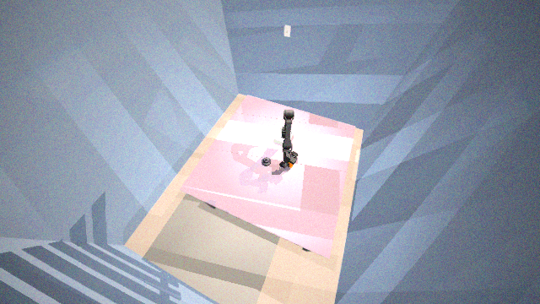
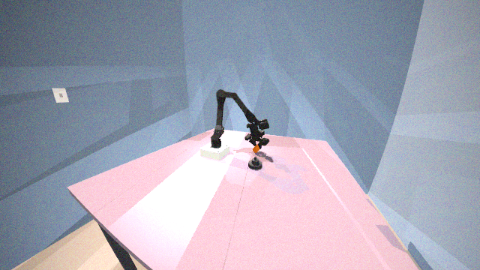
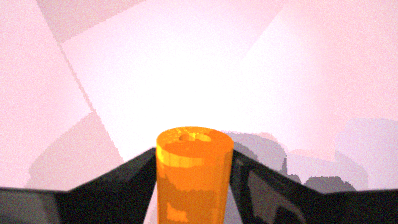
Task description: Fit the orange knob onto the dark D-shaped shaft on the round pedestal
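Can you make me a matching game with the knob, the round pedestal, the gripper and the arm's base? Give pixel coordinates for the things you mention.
1. orange knob [image 1: 291, 165] [image 2: 256, 148] [image 3: 194, 185]
2. round pedestal [image 1: 266, 161] [image 2: 255, 165]
3. gripper [image 2: 256, 146] [image 3: 194, 165]
4. arm's base [image 2: 214, 152]

A. white and boxy
B. closed on something orange
C. between two dark fingers
D. dark, standing on the pink table [image 1: 253, 186] [image 2: 285, 217] with its shaft bare

Pairs: 1-C, 2-D, 3-B, 4-A

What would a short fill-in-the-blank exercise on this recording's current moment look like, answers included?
The gripper is closed on the ____ knob.
The pedestal is ____ in outline.
The arm's base is ____ in colour.
The tabletop is ____ in colour.

Missing words: orange; round; white; pink.
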`<control>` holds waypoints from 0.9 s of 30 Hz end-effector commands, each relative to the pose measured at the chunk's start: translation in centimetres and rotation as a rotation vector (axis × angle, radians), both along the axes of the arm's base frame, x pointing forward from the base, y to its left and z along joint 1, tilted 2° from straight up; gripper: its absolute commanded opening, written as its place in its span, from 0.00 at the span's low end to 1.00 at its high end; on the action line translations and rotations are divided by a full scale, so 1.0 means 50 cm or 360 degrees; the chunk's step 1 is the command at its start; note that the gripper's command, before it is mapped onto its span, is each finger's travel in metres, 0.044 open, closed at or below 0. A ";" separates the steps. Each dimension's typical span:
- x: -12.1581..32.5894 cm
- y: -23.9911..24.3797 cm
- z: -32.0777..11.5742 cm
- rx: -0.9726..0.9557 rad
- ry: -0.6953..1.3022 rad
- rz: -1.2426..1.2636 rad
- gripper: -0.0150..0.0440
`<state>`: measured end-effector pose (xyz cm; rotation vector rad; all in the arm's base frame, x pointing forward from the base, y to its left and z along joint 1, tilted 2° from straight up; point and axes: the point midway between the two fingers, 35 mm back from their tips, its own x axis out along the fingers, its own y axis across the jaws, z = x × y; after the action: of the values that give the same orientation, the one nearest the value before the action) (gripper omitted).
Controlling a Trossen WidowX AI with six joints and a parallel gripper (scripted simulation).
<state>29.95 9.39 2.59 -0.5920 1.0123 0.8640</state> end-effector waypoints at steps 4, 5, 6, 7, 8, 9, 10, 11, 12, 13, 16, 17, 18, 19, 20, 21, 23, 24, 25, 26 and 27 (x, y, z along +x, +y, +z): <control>-0.009 -0.012 0.004 0.0139 -0.0093 0.0013 0.56; -0.010 -0.013 0.004 0.0159 -0.0106 0.0014 0.56; -0.011 -0.015 0.005 0.0180 -0.0119 0.0015 0.56; -0.012 -0.017 0.005 0.0200 -0.0132 0.0016 0.56; -0.013 -0.018 0.005 0.0221 -0.0145 0.0017 0.56; -0.014 -0.020 0.005 0.0241 -0.0159 0.0018 0.56; -0.015 -0.022 0.006 0.0262 -0.0172 0.0019 0.56; -0.016 -0.024 0.006 0.0282 -0.0185 0.0021 0.56; -0.017 -0.025 0.006 0.0303 -0.0198 0.0022 0.56; -0.018 -0.027 0.006 0.0323 -0.0211 0.0023 0.56; -0.022 -0.032 0.006 0.0384 -0.0249 0.0026 0.56; -0.023 -0.034 0.006 0.0404 -0.0262 0.0027 0.56; -0.024 -0.036 0.006 0.0424 -0.0275 0.0028 0.56; -0.025 -0.037 0.006 0.0445 -0.0288 0.0029 0.56; -0.026 -0.039 0.006 0.0465 -0.0301 0.0030 0.56; -0.027 -0.041 0.006 0.0486 -0.0315 0.0031 0.56; -0.030 -0.045 0.005 0.0529 -0.0342 0.0033 0.56; -0.031 -0.047 0.005 0.0551 -0.0356 0.0034 0.56; -0.032 -0.048 0.005 0.0574 -0.0370 0.0035 0.56; -0.033 -0.050 0.005 0.0597 -0.0385 0.0037 0.56; -0.035 -0.052 0.004 0.0621 -0.0400 0.0038 0.56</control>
<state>28.47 7.02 2.87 -0.3889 0.6324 0.9422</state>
